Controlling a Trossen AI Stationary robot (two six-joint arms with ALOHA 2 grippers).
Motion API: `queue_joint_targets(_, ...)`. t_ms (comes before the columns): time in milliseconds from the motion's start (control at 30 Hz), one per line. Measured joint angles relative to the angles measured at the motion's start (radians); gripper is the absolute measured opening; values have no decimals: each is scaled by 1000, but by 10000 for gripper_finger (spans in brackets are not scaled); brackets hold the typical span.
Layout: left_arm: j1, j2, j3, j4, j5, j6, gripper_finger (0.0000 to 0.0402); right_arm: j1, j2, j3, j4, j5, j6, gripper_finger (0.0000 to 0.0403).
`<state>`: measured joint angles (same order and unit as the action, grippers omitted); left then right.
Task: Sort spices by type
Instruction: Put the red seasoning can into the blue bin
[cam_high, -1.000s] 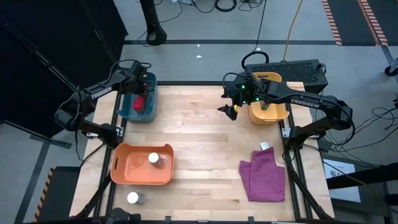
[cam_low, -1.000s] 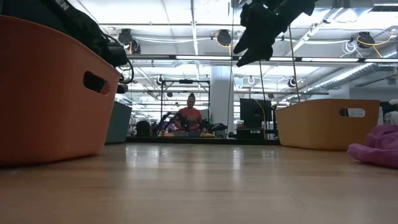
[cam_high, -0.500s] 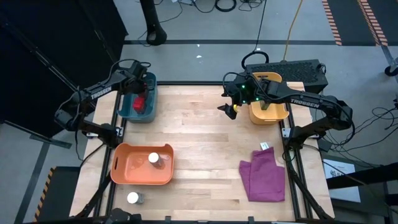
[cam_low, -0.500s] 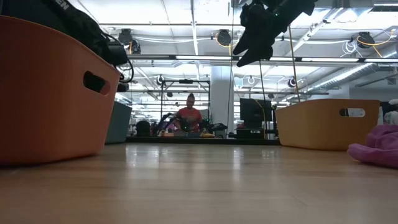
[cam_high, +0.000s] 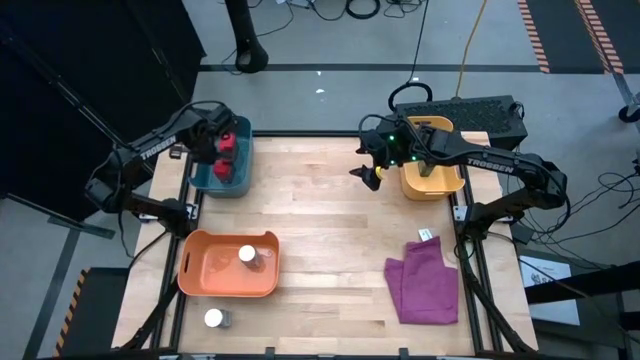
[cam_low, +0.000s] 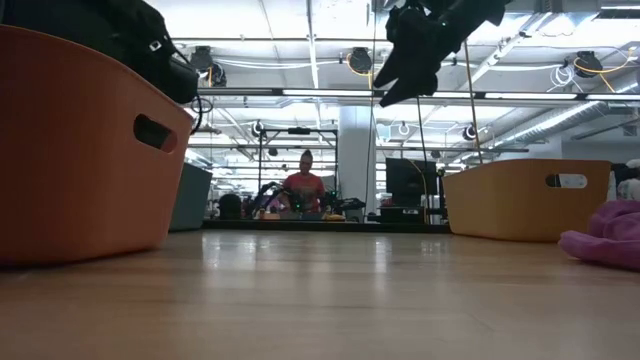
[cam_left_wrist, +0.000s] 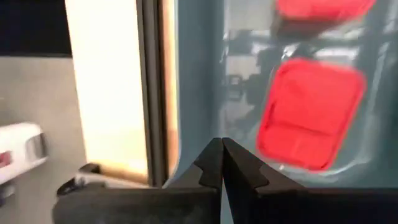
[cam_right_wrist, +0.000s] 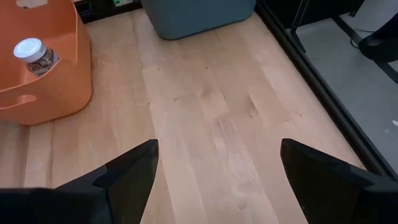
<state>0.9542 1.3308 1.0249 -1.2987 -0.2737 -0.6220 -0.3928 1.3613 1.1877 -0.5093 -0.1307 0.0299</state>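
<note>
Two red boxy spices (cam_high: 228, 141) (cam_high: 222, 168) lie on the floor of the teal bin (cam_high: 241, 182) at the far left; the left wrist view shows both (cam_left_wrist: 310, 114) (cam_left_wrist: 323, 9). My left gripper (cam_high: 211, 143) (cam_left_wrist: 222, 147) hovers shut over that bin's left wall, holding nothing. One clear jar with a white lid (cam_high: 247, 255) (cam_right_wrist: 31, 53) stands in the orange bin (cam_high: 200, 262). A second jar (cam_high: 213, 318) stands on the table at the near edge. My right gripper (cam_high: 372, 173) (cam_right_wrist: 217, 146) hangs open and empty above the table, beside the yellow bin (cam_high: 445, 185). I see a dark grey box in the yellow bin and a big dark one behind it.
A purple cloth (cam_high: 424, 283) lies crumpled at the near right, with a small pale object (cam_high: 425, 235) at its far edge. The middle of the wooden table (cam_high: 320, 215) is bare. A person (cam_low: 305, 185) is far behind the table in the low view.
My left gripper has drawn back toward the table's left edge over the teal bin, and a red box now shows where it hung.
</note>
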Motion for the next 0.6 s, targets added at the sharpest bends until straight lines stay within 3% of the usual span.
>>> queue_joint_targets(367, -5, 19, -18, 42, 13, 11, 17, -13, 0, 0, 13, -1, -8, 320)
queue_joint_targets(600, -12, 79, -19, 78, 89, 27, 17, -13, 0, 0, 13, -1, -11, 320)
